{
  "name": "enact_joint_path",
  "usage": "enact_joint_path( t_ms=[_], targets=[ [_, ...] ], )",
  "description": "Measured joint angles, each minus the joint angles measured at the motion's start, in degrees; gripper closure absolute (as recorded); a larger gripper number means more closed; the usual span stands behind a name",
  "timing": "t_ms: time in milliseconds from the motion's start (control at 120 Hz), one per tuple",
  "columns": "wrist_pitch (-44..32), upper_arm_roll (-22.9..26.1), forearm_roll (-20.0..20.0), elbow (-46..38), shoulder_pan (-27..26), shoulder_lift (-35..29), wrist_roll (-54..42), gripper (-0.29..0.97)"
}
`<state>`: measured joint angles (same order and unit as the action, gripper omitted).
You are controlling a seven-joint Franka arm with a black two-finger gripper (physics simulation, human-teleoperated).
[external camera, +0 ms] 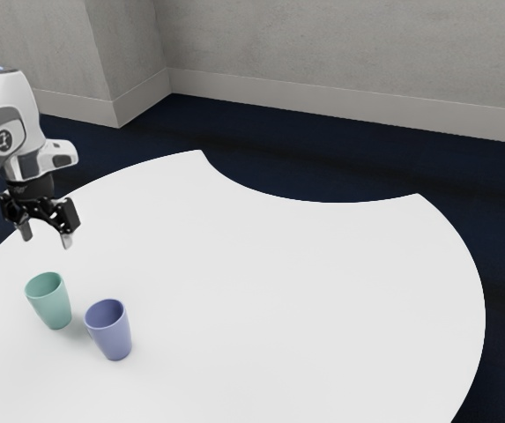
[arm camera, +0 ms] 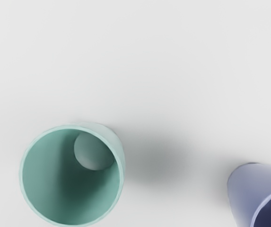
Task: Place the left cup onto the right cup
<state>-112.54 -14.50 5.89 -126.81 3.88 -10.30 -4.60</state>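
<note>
The claw hangs above the white counter near the exterior view's left edge, its 2 black fingers spread apart and pointing down with nothing between them, so it is open and empty. The arm that carries it comes in from the exterior view's upper left, white and grey with a black wrist. Below the claw and apart from it, the green cup stands upright on the counter with its mouth up. The blue cup stands upright just beside it, toward the exterior view's right and a little nearer the camera; the 2 cups are close, and a narrow strip of counter shows between them. In the wrist view the green cup is seen from above, its round rim wide and its smaller flat bottom visible inside, and it casts a soft shadow toward the blue cup, whose rim and side are cut off at the picture's corner. Bare white counter surrounds both cups there. Neither cup sits on the other. The counter has a curved notch in its far edge, beyond which lie a dark blue floor and a grey wall with a pale skirting board.
</note>
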Motion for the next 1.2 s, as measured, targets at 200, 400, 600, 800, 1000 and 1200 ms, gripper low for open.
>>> enact_joint_path(
  t_ms=[200,400,600,800,1000,1200],
  targets=[
    [-0.51,0.00,0.00,-0.29,1.71,0.45,-0.04,0.00],
    [-1.13,-0.08,0.30,-0.30,2.64,1.81,-0.15,0.00],
    [-2.48,-0.16,0.44,-0.22,3.48,3.70,-1.26,0.00],
    [-3.92,-0.09,0.45,-0.22,3.52,5.44,-2.73,0.00],
    [-5.13,-0.02,0.39,-0.22,3.56,7.29,-3.76,0.00],
    [-5.68,0.16,0.36,-0.29,3.60,7.57,-4.50,0.00]
  ],
)
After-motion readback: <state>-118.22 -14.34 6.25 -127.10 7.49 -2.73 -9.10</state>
